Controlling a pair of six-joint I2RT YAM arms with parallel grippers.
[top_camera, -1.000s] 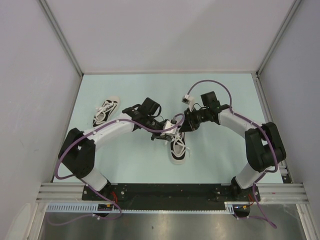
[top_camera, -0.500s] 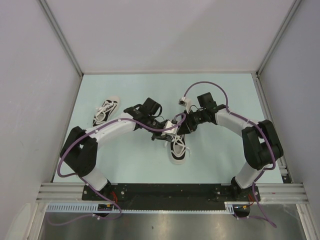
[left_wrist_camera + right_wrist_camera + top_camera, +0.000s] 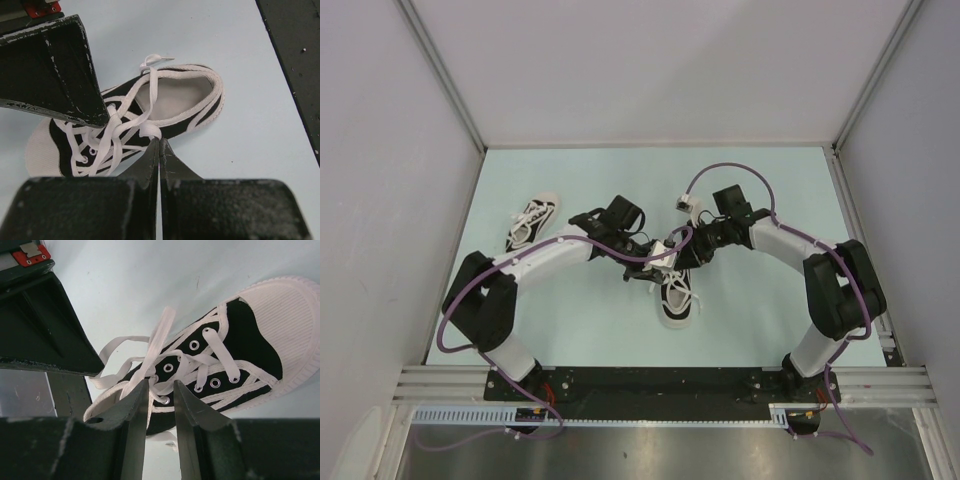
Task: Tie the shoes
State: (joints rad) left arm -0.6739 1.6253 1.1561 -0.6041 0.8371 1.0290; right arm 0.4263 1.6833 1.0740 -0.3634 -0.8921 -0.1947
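Left gripper (image 3: pixel 159 146) first: its two fingers are pressed tight together. A white lace (image 3: pixel 151 97) runs right down to their tips, so it looks pinched there. My right gripper (image 3: pixel 161 385) has its fingers a little apart. Another bit of lace goes down into the gap and lies along one finger (I cannot tell if it is squeezed or just resting there).

Both grippers hang close together, just above the near shoe (image 3: pixel 250 340). This shoe is black with a white toe cap and a white sole. It sits flat near the middle of the table (image 3: pixel 760 310), between my two arms. Its toe points away from the arm bases, and its laced front part is under the grippers. The laces go through the metal holes and then lie loose and crossed over the top of the shoe. They are not pulled into a bow yet.

Farther back and off to the left is the far shoe (image 3: pixel 532 222). It lies well apart from the near one, beside my left arm. Its white toe points away from me, toward the back wall.
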